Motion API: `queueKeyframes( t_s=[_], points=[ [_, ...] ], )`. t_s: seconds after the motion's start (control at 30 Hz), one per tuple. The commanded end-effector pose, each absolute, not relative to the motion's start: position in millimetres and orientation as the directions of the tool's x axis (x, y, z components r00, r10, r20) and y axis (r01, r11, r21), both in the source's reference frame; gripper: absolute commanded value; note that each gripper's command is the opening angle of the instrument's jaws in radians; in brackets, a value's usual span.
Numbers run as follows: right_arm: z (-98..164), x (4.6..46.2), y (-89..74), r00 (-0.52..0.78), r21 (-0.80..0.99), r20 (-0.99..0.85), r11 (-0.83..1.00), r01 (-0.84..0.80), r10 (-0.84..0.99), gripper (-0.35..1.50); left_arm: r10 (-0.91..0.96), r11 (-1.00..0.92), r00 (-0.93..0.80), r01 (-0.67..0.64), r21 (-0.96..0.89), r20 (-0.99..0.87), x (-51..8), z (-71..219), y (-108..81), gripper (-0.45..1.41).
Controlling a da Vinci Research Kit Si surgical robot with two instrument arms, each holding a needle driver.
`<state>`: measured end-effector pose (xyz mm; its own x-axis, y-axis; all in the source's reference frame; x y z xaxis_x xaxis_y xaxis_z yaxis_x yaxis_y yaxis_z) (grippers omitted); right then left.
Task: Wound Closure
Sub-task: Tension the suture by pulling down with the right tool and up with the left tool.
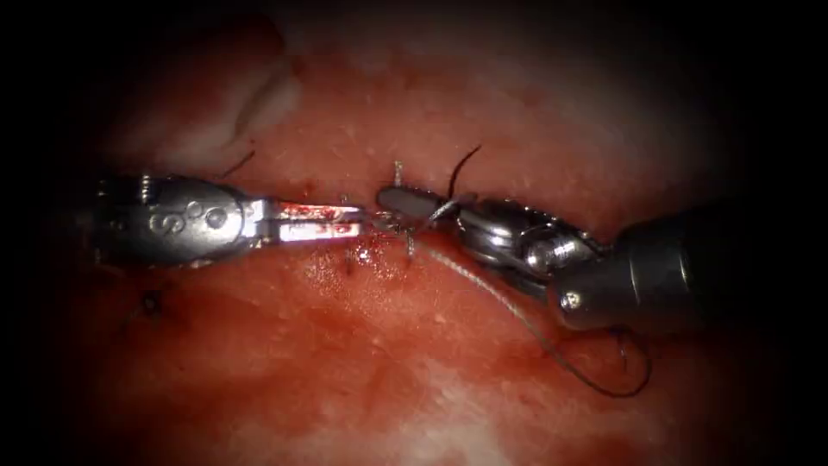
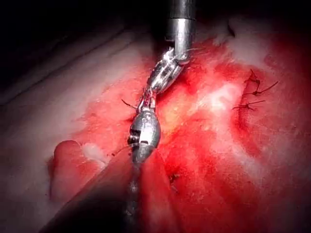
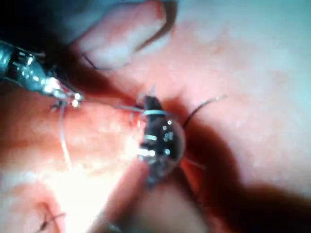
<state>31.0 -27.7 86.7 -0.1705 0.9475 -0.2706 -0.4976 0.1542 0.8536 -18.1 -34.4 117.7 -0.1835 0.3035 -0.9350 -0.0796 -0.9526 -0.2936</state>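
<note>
The left tool (image 1: pixel 358 220) comes in along the cut (image 1: pixel 345 259) from the left, its red-smeared jaws shut on the thread at their tips. Tip to tip with it lies the right tool (image 1: pixel 388 200), jaws shut, with a turn of pale thread (image 1: pixel 442 210) wound round them. From the stitch the thread (image 1: pixel 509 306) trails down to the right and ends in a dark loop. In the right wrist view a taut strand (image 3: pixel 107 104) runs from the left tool (image 3: pixel 73 97) to the right tool (image 3: pixel 150 104). The left wrist view has the left tool (image 2: pixel 146 103) meeting the right tool (image 2: pixel 163 77).
A dark curved needle (image 1: pixel 464 166) stands up behind the right tool's jaws. Red fluid (image 1: pixel 285 328) covers the tissue around the cut. Earlier dark stitches (image 2: pixel 252 92) sit further along the tissue. A pale raised fold of tissue (image 3: pixel 121 34) lies beyond the tools.
</note>
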Motion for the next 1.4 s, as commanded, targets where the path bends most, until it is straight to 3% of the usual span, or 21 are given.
queueKeyframes(
  t_s=[0.03, 0.97, 1.4],
  points=[
    [86.4, 31.6, -28.5, -0.158, 0.846, -0.292, 0.178, -0.502, 0.943, -0.35, 0.313, -0.949, -0.197, -0.083, -0.303, -0.929, -18.5, 118.5, -34.0, -0.45],
    [85.0, 29.6, -30.6, -0.057, 0.825, -0.373, 0.303, -0.476, 0.926, -0.35, 0.386, -0.922, -0.304, -0.163, -0.351, -0.871, -17.9, 123.3, -20.4, -0.45],
    [84.9, 29.2, -32.5, 0.062, 0.704, -0.528, 0.478, -0.525, 0.847, -0.35, 0.393, -0.919, -0.343, -0.183, -0.35, -0.853, -19.2, 124.2, -14.9, -0.45]
  ],
)
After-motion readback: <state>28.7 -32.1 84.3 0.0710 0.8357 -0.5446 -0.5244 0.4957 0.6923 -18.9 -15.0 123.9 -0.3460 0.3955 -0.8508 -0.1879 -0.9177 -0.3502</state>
